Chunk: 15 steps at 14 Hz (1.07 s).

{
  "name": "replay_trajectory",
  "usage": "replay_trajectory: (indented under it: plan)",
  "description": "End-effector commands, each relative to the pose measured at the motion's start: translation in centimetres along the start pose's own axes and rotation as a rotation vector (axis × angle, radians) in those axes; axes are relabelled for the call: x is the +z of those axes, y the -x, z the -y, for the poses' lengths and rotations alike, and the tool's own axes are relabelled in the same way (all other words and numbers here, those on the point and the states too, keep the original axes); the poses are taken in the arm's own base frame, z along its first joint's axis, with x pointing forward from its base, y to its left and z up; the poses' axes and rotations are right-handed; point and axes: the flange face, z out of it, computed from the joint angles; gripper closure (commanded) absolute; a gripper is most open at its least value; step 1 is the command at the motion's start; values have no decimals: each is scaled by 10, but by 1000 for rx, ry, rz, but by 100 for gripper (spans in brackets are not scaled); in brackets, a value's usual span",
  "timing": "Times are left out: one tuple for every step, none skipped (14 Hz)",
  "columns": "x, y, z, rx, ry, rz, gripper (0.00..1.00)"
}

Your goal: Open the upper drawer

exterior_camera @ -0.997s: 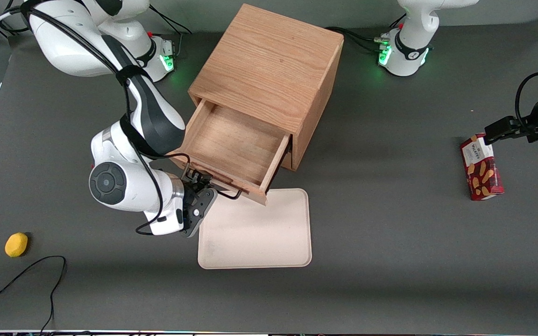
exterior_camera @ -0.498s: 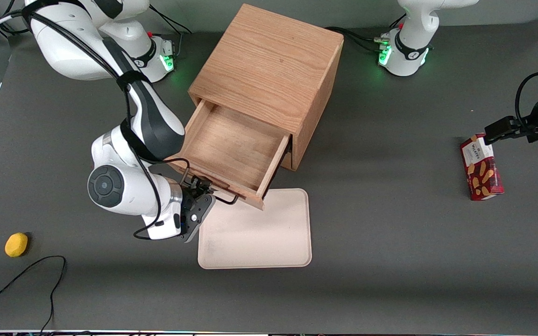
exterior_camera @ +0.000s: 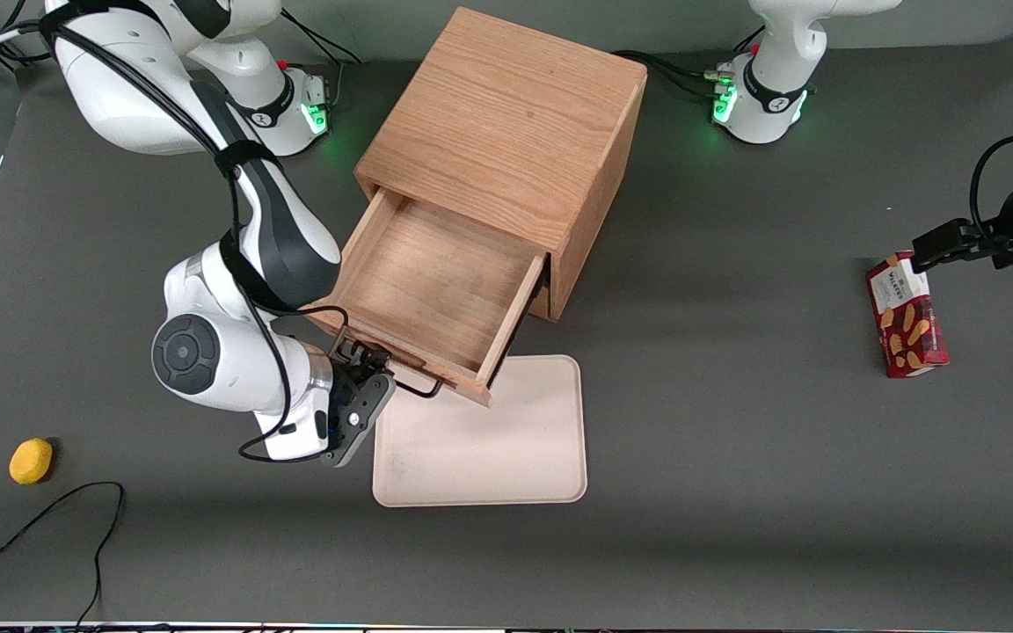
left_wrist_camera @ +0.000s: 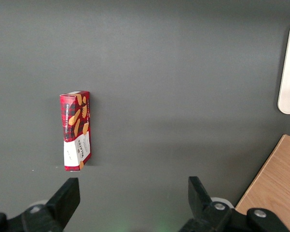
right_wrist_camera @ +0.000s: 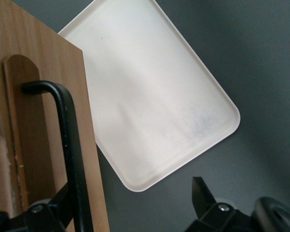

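Note:
The upper drawer [exterior_camera: 436, 281] of the wooden cabinet [exterior_camera: 506, 114] stands pulled well out, its inside bare, and its front overhangs the tray's edge. Its thin black bar handle [exterior_camera: 419, 389] runs along the drawer front [right_wrist_camera: 34, 96]. My gripper [exterior_camera: 366, 360] is at the end of that handle nearest the working arm, well above the table in front of the drawer. In the right wrist view the gripper [right_wrist_camera: 132, 203] is open. The handle [right_wrist_camera: 70, 145] lies just inside one finger [right_wrist_camera: 62, 208], and the other finger [right_wrist_camera: 202, 193] stands well apart over the table.
A pale rectangular tray [exterior_camera: 489, 440] lies on the table in front of the drawer. A yellow round object [exterior_camera: 30, 461] and a black cable [exterior_camera: 58, 519] lie toward the working arm's end. A red biscuit box [exterior_camera: 907, 327] lies toward the parked arm's end.
The gripper and wrist have shifted toward the working arm's end and nearer the front camera. The drawer front has come out a little farther with them, over the tray's edge.

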Motion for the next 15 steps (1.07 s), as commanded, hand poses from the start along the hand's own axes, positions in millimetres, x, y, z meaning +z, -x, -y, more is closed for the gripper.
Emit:
replay_trajectory:
  plan:
    - [-3,2,-14,-16,27,-21,0]
    - [-4,5,-20,-7,29,-22,0]
    - [-5,7,-22,-6,30,-24,0]
    - [-6,8,-24,-3,32,-27,0]
    - [-6,9,-26,2,33,-28,0]
    - [-7,9,-27,2,33,-29,0]
    - [-8,11,-30,6,35,-33,0]
    - [-7,11,-31,8,39,-38,0]
    - [-8,12,-32,9,40,-39,0]
    - [-10,13,-34,12,42,-43,0]
    - [-10,13,-34,13,42,-43,0]
    - [-10,14,-36,15,44,-44,0]
    - [-10,14,-36,15,44,-44,0]
    - [-10,14,-37,17,45,-45,0]
    - [-12,16,-40,21,50,-52,0]
